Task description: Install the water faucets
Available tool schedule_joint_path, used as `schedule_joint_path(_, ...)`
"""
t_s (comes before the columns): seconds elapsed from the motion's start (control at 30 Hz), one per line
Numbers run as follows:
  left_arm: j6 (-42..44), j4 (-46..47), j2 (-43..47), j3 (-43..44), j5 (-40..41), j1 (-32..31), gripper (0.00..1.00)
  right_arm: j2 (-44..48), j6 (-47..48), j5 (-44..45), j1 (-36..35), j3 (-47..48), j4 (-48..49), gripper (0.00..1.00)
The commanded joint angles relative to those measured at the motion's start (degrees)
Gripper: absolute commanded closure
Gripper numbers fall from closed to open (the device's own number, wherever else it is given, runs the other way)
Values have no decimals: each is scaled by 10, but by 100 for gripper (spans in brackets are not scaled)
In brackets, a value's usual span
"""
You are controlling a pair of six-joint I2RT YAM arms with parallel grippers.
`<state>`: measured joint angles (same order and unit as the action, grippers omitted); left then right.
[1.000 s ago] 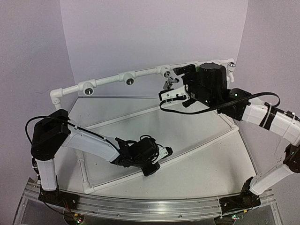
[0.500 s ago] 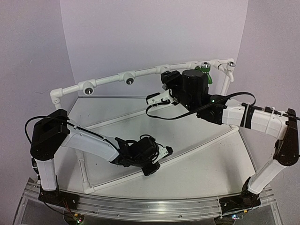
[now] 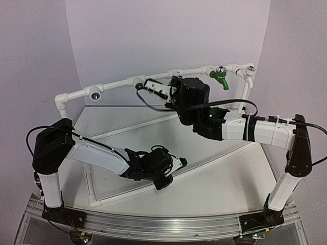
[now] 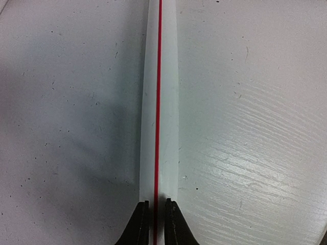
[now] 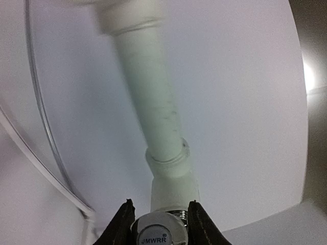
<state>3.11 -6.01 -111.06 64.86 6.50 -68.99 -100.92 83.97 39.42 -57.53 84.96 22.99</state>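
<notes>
My right gripper (image 3: 148, 86) reaches left along the white pipe frame (image 3: 112, 87). In the right wrist view its jaws (image 5: 160, 202) press on both sides of a silver faucet's round cap (image 5: 157, 234) marked JMWRR, which sits against a white pipe fitting (image 5: 171, 178). A green faucet (image 3: 220, 77) hangs from the frame further right. What looks like a white faucet (image 3: 250, 70) sits at the right corner. My left gripper (image 3: 179, 163) lies low on the table. Its jaws (image 4: 157, 204) are nearly together over a white pipe with a red line (image 4: 159, 102), with nothing between them.
An open chrome-rimmed socket (image 3: 95, 95) faces forward near the frame's left end. A long white pipe (image 3: 219, 153) crosses the white table (image 3: 214, 189) diagonally. A black cable (image 3: 240, 102) loops over my right arm. Lilac walls close in behind and at both sides.
My right arm has swung left along the frame, away from the green faucet, and its jaws have closed from wide open onto the silver cap. The left arm has stayed put.
</notes>
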Motion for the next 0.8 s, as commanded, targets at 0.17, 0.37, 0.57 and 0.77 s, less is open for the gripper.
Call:
schedule_joint_path(0.17,2,-109,-47,-26,-58,-11,100,84,-1108,-70,46,-24,-15,100)
schedule_joint_path(0.37,0,-111,-45,-27,-54,-11,100,109,-1296,-120,55,-58,11,87)
schedule_joint_path(0.57,1,-110,-45,-27,-56,-11,100,169,-1252,-35,64,-101,-63,72)
schedule_joint_path(0.77,3,-110,-44,-29,-58,-11,100,181,-1001,-112,77,-37,-173,32)
